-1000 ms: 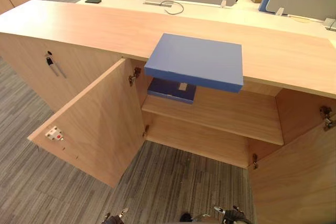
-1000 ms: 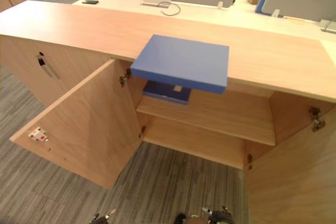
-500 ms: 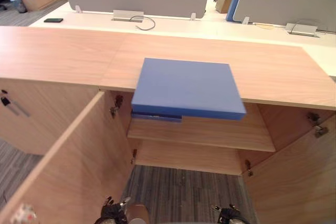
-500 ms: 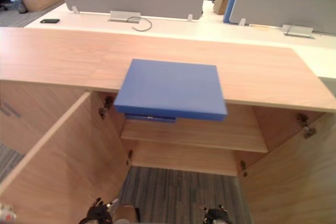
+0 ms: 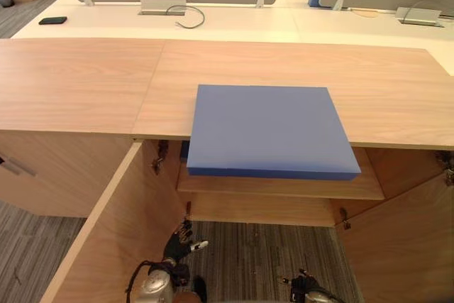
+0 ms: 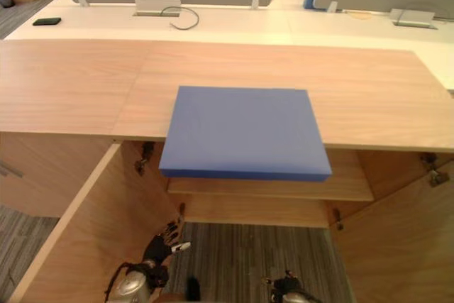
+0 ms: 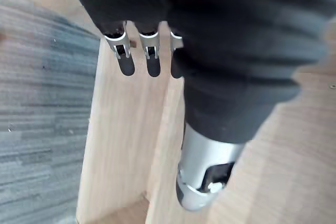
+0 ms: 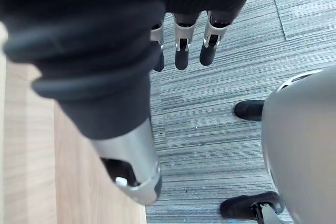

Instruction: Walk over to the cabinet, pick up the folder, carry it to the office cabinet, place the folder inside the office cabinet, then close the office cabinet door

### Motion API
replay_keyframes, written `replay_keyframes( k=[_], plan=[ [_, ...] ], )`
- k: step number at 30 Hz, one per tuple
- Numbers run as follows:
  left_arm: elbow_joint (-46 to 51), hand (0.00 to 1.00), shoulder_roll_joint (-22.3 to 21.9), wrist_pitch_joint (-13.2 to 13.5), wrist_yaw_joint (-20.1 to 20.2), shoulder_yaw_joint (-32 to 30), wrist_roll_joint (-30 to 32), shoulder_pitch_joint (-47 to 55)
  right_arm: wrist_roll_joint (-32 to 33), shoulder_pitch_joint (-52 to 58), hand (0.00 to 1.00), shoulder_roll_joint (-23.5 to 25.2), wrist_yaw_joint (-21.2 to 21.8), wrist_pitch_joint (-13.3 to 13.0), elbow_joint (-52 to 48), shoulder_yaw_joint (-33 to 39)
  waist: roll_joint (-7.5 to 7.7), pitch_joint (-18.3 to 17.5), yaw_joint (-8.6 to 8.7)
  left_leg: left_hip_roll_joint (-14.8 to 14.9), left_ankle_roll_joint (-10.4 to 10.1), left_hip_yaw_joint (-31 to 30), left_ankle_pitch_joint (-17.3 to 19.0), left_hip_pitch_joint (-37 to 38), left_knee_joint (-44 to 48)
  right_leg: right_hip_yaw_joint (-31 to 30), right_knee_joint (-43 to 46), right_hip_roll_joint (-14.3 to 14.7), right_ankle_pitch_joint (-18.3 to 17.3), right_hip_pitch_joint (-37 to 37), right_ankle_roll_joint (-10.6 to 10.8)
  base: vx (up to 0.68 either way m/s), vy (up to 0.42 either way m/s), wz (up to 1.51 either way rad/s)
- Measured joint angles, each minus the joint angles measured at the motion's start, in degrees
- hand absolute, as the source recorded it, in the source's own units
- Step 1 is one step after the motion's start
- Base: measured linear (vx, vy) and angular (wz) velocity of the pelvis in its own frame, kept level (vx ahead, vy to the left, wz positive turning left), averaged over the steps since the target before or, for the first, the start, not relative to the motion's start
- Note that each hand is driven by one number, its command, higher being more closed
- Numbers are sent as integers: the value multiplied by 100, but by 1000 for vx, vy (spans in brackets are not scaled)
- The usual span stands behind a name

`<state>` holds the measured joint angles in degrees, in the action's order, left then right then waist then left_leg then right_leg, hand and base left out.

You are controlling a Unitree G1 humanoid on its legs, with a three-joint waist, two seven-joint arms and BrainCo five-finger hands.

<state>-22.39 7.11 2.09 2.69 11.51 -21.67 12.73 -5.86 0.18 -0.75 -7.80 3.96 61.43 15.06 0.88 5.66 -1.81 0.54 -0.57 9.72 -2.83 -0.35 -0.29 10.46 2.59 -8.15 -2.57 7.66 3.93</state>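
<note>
Left eye view: the whole picture has shifted, so the camera has stepped in. The blue folder (image 5: 269, 129) lies flat on the surface (image 5: 78, 83), overhanging the open cabinet shelf (image 5: 284, 188). The left hand (image 5: 177, 243) has lifted. Left wrist view: fingers (image 7: 126, 64) straight, apart, empty. Right wrist view: right hand (image 8: 181, 51) fingers likewise, above carpet (image 8: 220, 129). Approach isn't done; the left hand is still moving.
</note>
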Motion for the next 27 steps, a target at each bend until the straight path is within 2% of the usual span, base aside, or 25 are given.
replay_keyframes(
  k=[4, 8, 9, 10, 11, 15, 17, 22, 27],
  plan=[
    [1040, 0, 392, -131, 223, 415, -383, 224, -144, -9, 0, -132, 148, 85, 1, -128, -141, -84, 72, -56, 39, 9, -248, 81, -371, -12, -43, -40, 0, -85, 0, -87, 17, -5],
    [2224, 0, 1365, -190, 622, 588, -367, 331, -236, -66, 0, -261, 288, 123, 5, -147, -212, -125, 83, -135, 16, 71, -302, 144, -494, -22, -185, -109, -16, -58, 0, -136, 10, -19],
    [2646, 0, 1836, -189, 759, 636, -283, 296, -240, -91, 0, -353, 341, 124, 5, -148, -214, -137, 83, -200, 12, 62, -307, 151, -499, -12, -211, -166, -114, -59, 34, -175, -9, -22],
    [2798, 0, 2041, -187, 813, 673, -252, 277, -242, -95, 0, -396, 360, 124, 5, -147, -216, -146, 88, -233, 10, 46, -309, 154, -500, -9, -216, -198, -178, -59, 62, -175, -8, -13],
    [3074, 0, 2508, -182, 975, 783, -117, 201, -253, -82, 0, -522, 408, 127, 15, -146, -279, -185, 118, -273, 19, -103, -314, 158, -503, 3, -203, -210, -209, -63, 94, -110, -9, -2],
    [3598, 0, 3543, -112, 1362, 785, 223, 201, -366, -68, 0, -693, 545, 133, 21, -128, -287, -276, 141, -309, 49, -352, -338, 159, -504, 4, -226, -165, -217, -54, 83, -70, -9, -2],
    [3641, 0, 3790, -40, 1514, 667, 295, 269, -437, -50, 0, -751, 624, 133, 22, -105, -267, -331, 121, -318, 31, -382, -355, 160, -504, 13, -236, -166, -221, -39, 70, 0, -19, 4],
    [3649, 0, 3872, 7, 1599, 97, 290, 751, -437, -51, 0, -766, 768, 132, 32, -24, -207, -319, 1, -366, 100, -424, -361, 181, -502, 40, -332, -186, -217, 58, 52, 63, -6, 3],
    [3827, 0, 3924, 7, 1607, -420, -251, 1304, -436, -65, 0, -777, 777, 108, 131, 331, -59, -315, -124, -373, 84, -510, -312, 252, -505, 111, -369, -169, -249, 178, -3, 52, -28, 8]
  ],
)
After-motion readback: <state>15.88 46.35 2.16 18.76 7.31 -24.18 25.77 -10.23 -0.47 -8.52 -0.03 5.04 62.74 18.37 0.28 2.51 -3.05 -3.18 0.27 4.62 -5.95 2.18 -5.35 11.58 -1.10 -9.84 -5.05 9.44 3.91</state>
